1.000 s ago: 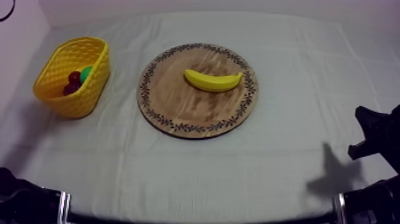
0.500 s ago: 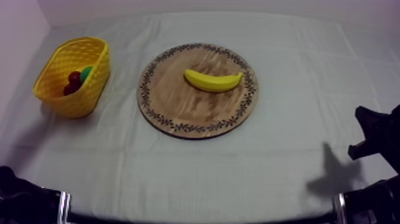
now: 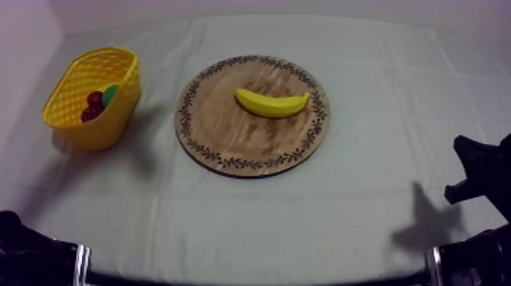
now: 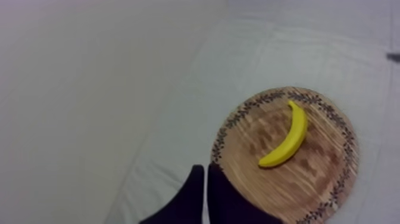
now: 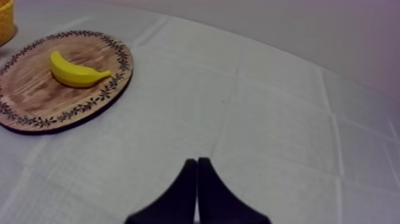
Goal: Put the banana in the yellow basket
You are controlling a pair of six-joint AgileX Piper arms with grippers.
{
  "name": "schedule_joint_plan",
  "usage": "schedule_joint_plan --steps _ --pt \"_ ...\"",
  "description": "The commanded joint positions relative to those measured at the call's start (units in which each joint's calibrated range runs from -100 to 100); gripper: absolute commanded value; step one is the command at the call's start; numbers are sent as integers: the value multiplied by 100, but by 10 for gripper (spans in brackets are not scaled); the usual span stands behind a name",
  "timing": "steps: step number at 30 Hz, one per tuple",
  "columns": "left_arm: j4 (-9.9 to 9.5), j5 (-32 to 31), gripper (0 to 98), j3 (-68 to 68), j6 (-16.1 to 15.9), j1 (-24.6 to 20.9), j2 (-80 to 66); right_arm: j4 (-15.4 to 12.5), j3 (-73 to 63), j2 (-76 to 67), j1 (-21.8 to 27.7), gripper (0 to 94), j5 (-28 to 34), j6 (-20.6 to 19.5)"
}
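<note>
Top view, banana [image 3: 272, 103]: is lying on the wooden board [image 3: 228, 144] at the table's [image 3: 304, 220] middle, not yet lifted.
Top view, yellow basket [image 3: 91, 125]: is standing near the far left corner, small red fruit [image 3: 93, 99] inside.
Change: only a shadow [image 3: 148, 129] beside the basket is shifting; the task is judged unstarted.
Left wrist view, left gripper [image 4: 205, 179]: is being held pressed together, empty, beside the board's rim.
Right wrist view, right gripper [image 5: 197, 173]: is being held pressed together over bare cloth [image 5: 268, 119].
Writing: none is being found.
</note>
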Motion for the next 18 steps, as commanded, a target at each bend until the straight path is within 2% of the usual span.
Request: schedule_joint_plan --steps 1,11,18 --pt "-48 41 0 -17 -9 110 155 2 -3 0 0 3 0 0" --pt "-340 273 0 38 18 654 896 2 -3 0 0 3 0 0" --pt "-419 286 0 176 -10 884 1373 2 -3 0 0 3 0 0"
